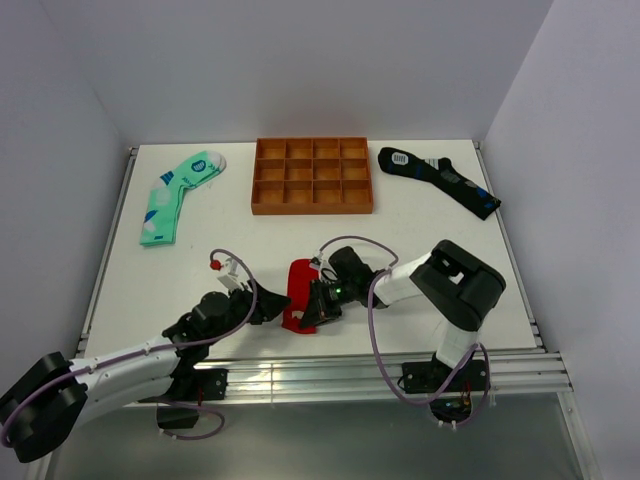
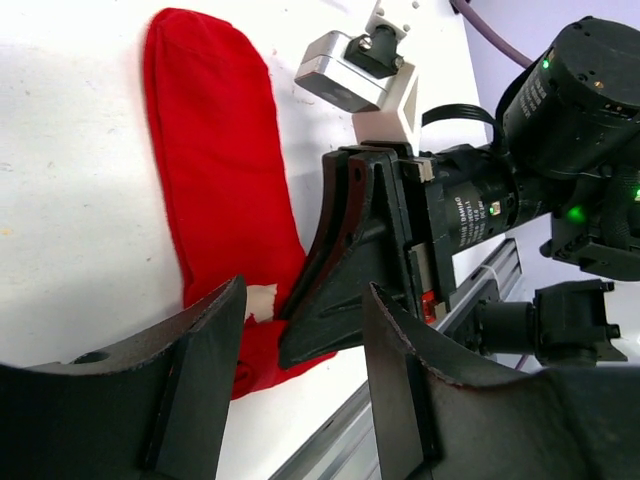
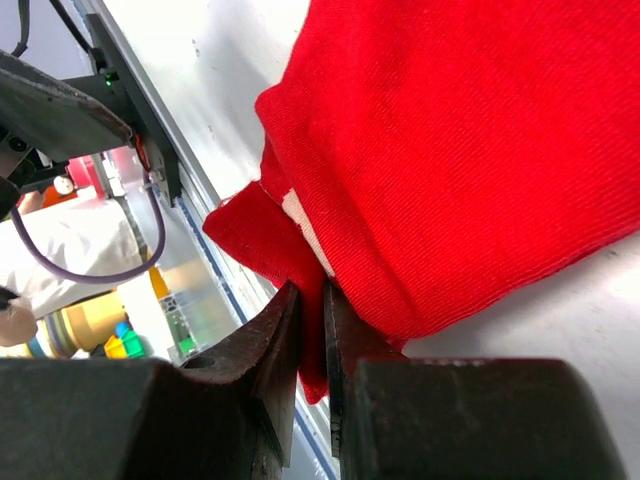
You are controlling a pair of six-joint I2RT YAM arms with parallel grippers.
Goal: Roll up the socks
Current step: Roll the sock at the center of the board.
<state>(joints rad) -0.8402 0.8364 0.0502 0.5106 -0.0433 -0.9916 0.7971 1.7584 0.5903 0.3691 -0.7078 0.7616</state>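
The red sock [image 1: 299, 278] lies near the table's front edge, its near end folded over. My right gripper [image 1: 318, 302] is shut on that folded end, and the right wrist view shows red cloth [image 3: 450, 150] pinched between the nearly closed jaws [image 3: 310, 292]. My left gripper [image 1: 279, 306] stands open just left of the sock. In the left wrist view [image 2: 305, 292] the sock's end [image 2: 220, 150] and the right gripper's fingers [image 2: 350, 240] lie between its spread jaws, with nothing held. A mint-green patterned sock [image 1: 180, 195] lies flat at the far left. A black sock with blue patches [image 1: 440, 180] lies at the far right.
An orange-brown tray [image 1: 312, 207] divided into several compartments sits at the back centre. The metal rail of the table's front edge [image 1: 330, 375] runs just below the red sock. Purple cables loop over both arms.
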